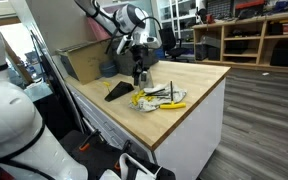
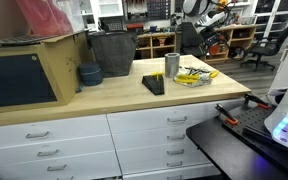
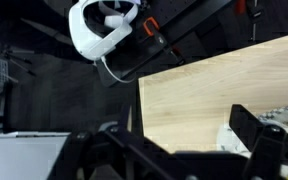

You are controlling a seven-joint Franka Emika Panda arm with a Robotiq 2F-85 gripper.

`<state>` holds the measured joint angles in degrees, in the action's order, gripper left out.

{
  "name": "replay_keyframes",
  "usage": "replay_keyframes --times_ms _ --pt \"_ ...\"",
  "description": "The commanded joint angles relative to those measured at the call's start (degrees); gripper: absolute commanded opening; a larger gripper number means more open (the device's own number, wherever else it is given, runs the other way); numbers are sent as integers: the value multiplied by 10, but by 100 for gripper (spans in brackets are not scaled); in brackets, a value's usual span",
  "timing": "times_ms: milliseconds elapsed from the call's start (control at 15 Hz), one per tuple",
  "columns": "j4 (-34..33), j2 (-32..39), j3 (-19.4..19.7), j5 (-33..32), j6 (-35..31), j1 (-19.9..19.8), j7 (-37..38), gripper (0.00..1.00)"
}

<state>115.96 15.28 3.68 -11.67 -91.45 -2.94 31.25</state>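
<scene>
My gripper [image 1: 139,72] hangs well above the wooden benchtop [image 1: 189,82], fingers pointing down. In the wrist view the gripper [image 3: 184,135] is open, with mostly bare wood [image 3: 199,90] between its two dark fingers [image 3: 250,125]. In front of it lie a black wedge-shaped object [image 1: 115,92] and a heap of yellow-handled tools [image 1: 160,97] on something white. An edge of that white heap [image 3: 227,138] shows beside one finger in the wrist view. In an exterior view a metal cup [image 2: 172,65] stands behind the black object [image 2: 154,85] and the tools [image 2: 194,76]. The arm [image 2: 206,12] and gripper show there.
A cardboard box [image 1: 82,58] and a dark bin [image 2: 112,52] stand at the back of the bench, with a blue bowl [image 2: 89,73] beside them. A white headset [image 3: 102,25] lies beyond the bench edge. Drawers [image 2: 144,140] run below. Shelves [image 1: 254,40] line the room.
</scene>
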Motion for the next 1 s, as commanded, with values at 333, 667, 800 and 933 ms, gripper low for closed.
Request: replay_keyframes --times_ms 333,667,800,933 --pt "8 71 27 63 -10 12 119 100" --pt "4 67 31 7 -38 19 84 100" --pt "1 66 27 -22 -52 23 54 100" --pt "-4 71 22 -44 -69 28 20 100"
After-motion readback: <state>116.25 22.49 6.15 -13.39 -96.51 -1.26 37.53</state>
